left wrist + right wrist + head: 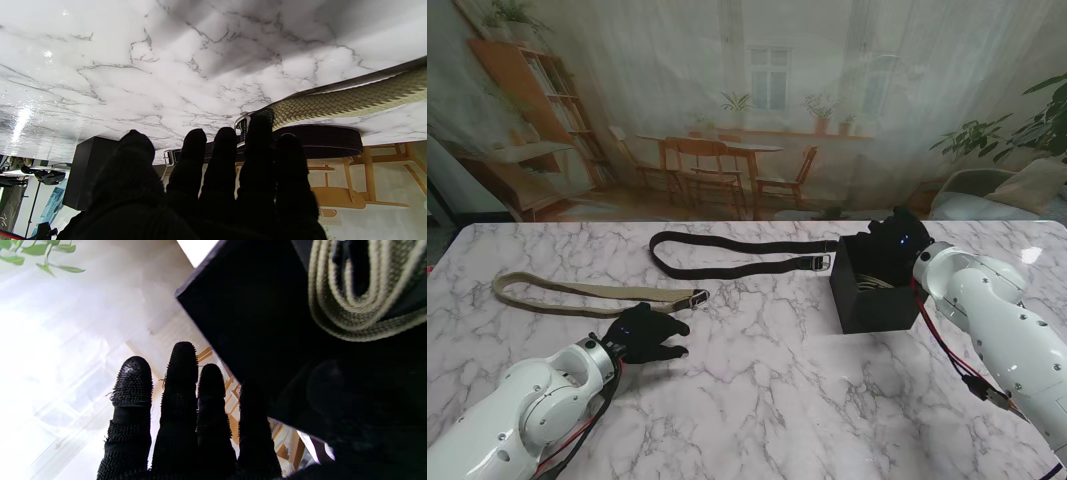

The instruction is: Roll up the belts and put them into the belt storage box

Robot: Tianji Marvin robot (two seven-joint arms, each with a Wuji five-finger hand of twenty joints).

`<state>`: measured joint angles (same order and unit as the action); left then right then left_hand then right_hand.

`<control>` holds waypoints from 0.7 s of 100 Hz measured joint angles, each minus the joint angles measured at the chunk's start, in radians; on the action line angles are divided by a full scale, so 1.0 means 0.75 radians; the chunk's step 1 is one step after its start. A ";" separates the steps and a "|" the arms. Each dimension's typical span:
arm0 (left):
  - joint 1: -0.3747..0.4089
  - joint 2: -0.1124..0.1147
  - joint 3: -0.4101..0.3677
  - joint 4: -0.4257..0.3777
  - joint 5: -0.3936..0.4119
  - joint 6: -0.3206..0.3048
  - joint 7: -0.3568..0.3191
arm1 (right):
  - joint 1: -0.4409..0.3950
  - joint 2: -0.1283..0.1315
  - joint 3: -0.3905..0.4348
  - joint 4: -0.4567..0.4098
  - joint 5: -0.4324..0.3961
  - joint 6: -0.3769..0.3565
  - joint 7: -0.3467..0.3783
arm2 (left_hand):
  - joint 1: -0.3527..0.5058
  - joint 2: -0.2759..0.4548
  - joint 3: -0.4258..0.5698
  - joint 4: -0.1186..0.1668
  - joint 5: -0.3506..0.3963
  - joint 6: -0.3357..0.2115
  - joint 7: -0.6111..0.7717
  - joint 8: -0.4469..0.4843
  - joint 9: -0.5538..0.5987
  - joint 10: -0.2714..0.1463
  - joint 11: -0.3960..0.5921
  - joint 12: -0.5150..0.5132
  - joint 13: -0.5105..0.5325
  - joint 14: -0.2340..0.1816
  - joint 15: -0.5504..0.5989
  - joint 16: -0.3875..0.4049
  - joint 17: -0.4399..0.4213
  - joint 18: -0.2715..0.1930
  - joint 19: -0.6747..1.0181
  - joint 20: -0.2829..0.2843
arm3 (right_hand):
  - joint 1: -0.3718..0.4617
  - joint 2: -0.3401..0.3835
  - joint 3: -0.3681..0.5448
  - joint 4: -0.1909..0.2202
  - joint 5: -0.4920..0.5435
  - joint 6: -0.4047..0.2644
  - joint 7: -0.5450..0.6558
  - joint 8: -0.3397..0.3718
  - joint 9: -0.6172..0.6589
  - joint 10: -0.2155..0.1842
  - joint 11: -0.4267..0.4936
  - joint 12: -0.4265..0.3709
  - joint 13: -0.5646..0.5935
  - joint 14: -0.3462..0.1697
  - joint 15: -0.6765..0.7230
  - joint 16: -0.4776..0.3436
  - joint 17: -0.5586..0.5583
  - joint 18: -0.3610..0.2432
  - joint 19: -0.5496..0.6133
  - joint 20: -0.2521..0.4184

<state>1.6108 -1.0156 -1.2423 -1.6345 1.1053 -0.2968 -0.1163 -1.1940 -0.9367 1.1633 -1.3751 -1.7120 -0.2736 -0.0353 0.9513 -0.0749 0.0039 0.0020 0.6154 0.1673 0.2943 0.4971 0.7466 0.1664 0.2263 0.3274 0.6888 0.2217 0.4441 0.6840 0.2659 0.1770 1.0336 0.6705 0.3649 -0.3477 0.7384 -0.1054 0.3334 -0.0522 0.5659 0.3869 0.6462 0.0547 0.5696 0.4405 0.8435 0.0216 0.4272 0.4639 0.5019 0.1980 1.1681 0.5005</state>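
- White, grey-veined marble table [757, 390]: the surface on which everything lies.
- Black, open-topped rectangular belt storage box [874, 292]: stands toward the right of the table; the other places are given relative to it.
- Coiled beige striped webbing belt [363, 290]: lies rolled inside the box (seen best from the right wrist camera).
- Long black belt with a silver buckle [737, 254]: lies unrolled in a flat loop to the left of the box, its buckle end just beside the box's left wall.
- Tan braided fabric belt with a metal buckle [592, 292]: lies unrolled well to the left of the box and nearer to me than the black belt.
- Left hand in a black glove [645, 334]: hovers low over the table well left of the box, just nearer to me than the tan belt's buckle; fingers [257, 156] extended and slightly apart, holding nothing.
- Right hand in a black glove [897, 240]: sits over the box's far right rim; fingers [180, 380] straight and side by side, grasping nothing.
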 measured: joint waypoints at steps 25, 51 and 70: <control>0.001 -0.001 -0.006 0.000 0.013 0.000 0.012 | -0.158 -0.013 0.257 -0.161 0.000 -0.021 -0.111 | -0.001 0.000 0.000 0.000 0.000 -0.019 0.000 0.000 -0.035 -0.002 -0.007 0.003 -0.050 0.001 -0.071 -0.031 -0.078 0.019 -0.139 -0.031 | 0.000 0.000 -0.021 0.014 0.028 -0.002 -0.023 0.002 0.000 0.002 -0.036 -0.020 -0.024 0.033 -0.076 -0.044 -0.064 0.053 -0.059 -0.029; -0.009 -0.003 -0.053 -0.005 0.036 -0.041 0.014 | -0.448 -0.060 0.508 -0.539 0.178 -0.040 -0.034 | -0.036 0.001 -0.006 0.000 0.000 -0.035 0.000 0.000 -0.089 -0.014 -0.038 0.004 -0.115 -0.001 -0.122 -0.071 -0.125 0.037 -0.186 -0.052 | -0.004 0.011 -0.124 0.029 0.106 -0.037 -0.095 0.007 -0.017 0.049 -0.178 -0.085 -0.096 0.115 -0.168 -0.110 -0.164 0.117 -0.145 -0.063; -0.037 -0.004 -0.101 0.016 0.076 -0.046 0.018 | -0.614 -0.086 0.551 -0.599 0.293 -0.027 -0.270 | -0.038 0.001 -0.006 0.000 0.000 -0.049 0.000 0.000 -0.180 -0.014 -0.068 -0.006 -0.156 -0.002 -0.155 -0.095 -0.141 0.038 -0.235 -0.066 | -0.004 0.011 -0.152 0.031 0.121 -0.037 -0.111 0.009 -0.015 0.055 -0.193 -0.086 -0.096 0.127 -0.168 -0.110 -0.170 0.134 -0.150 -0.068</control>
<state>1.5831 -1.0187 -1.3183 -1.6225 1.1627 -0.3309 -0.1029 -1.6547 -1.0013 1.5767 -1.8246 -1.4924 -0.2939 -0.2379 0.9231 -0.0744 -0.0003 0.0020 0.6154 0.1305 0.2943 0.4972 0.6115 0.1562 0.1750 0.3229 0.5717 0.2201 0.3282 0.6125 0.1599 0.2054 0.8574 0.6209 0.3622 -0.3391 0.6246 -0.0822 0.4239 -0.0800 0.4823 0.3934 0.6347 0.0956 0.4246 0.3760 0.7712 0.1171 0.3011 0.3815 0.3744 0.2984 1.0555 0.4495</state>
